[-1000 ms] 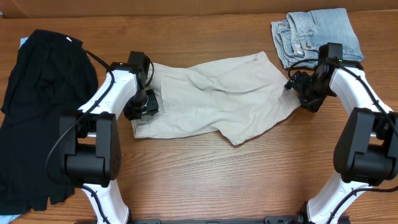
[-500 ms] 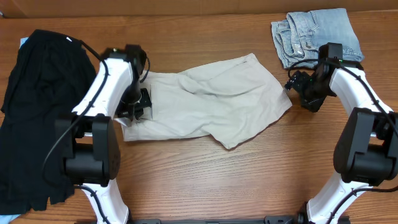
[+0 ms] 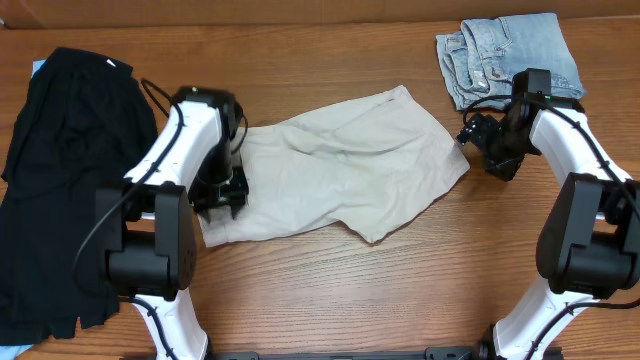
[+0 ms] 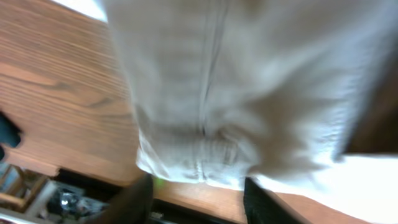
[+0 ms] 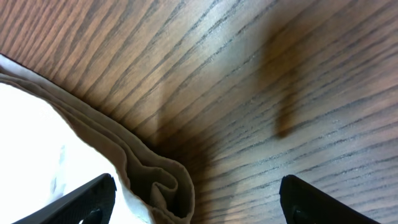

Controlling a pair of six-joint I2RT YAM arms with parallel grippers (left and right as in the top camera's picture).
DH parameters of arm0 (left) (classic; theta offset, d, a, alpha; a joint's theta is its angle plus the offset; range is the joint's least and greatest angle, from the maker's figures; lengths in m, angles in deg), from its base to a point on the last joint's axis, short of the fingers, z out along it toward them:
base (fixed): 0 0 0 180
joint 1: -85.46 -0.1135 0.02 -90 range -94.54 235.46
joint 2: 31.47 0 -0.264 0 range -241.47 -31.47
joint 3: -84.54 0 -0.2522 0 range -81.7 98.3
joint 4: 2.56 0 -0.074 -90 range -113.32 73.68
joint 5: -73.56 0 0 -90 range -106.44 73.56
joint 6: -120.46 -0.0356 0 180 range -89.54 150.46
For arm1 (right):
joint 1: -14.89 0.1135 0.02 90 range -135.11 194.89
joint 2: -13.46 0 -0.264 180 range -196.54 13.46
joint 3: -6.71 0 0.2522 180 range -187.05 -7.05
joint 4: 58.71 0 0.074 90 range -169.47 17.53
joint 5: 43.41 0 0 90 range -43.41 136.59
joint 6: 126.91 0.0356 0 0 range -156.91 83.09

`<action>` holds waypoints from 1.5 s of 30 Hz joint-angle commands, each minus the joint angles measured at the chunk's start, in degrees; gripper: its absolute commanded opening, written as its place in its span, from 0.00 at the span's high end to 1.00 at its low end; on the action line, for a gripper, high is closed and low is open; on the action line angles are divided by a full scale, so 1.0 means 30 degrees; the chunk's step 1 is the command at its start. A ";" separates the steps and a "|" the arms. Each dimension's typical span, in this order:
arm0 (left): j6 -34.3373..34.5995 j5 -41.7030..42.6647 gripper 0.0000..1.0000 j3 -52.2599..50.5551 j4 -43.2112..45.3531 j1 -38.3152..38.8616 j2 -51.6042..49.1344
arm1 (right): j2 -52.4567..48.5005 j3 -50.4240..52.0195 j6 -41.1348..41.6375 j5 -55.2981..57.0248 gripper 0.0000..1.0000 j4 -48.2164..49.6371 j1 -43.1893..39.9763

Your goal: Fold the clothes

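Shorts point(image 3: 350, 165): rumpled at the middle of the table point(image 3: 400, 290), between my two arms.
Left gripper point(image 4: 198, 200): jaws parted, stitched edge point(image 4: 199, 171) between them (blurred, no pinch evident), set to take that end.
Right gripper point(image 5: 199, 202): jaws wide, empty, beside the hem point(image 5: 155, 180).

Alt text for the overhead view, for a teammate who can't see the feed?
Rumpled beige shorts lie unfolded mid-table, the left tool over their left edge and the right tool just off their right edge. A black garment lies far left; a denim piece sits top right.
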 commanded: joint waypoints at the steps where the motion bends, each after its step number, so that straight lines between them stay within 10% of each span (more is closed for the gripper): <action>1: -0.0138 0.0168 0.34 -0.1865 0.1137 0.0058 -0.0051 | 0.0576 0.0058 -0.0415 -0.0051 0.12 0.0138 -0.0036; 10: -0.0131 -0.1341 0.28 -0.4240 0.6353 -0.0022 -0.0051 | 0.0583 0.0044 -0.4699 -0.5843 0.11 0.2120 -0.0036; 18: -0.0131 -0.3803 0.49 -0.5217 1.1089 -0.0044 -0.0131 | 0.0583 0.0044 -0.4714 -0.5865 0.11 0.1982 -0.0036; 27: -0.0204 -0.9406 0.36 -0.4983 1.6859 -0.0561 -0.0131 | 0.0583 0.0044 -0.4707 -0.6215 0.12 0.2280 0.0270; 32: -0.1166 -0.7235 0.14 -0.2761 1.4579 -0.1180 -0.0036 | 0.0940 -0.0678 -0.4794 -0.6229 0.12 0.2630 0.0619; 45: -0.4342 -0.2310 0.05 0.4699 0.7934 -0.1676 -0.0044 | 0.1195 -0.1545 -0.6280 -0.4707 0.23 0.3235 0.2477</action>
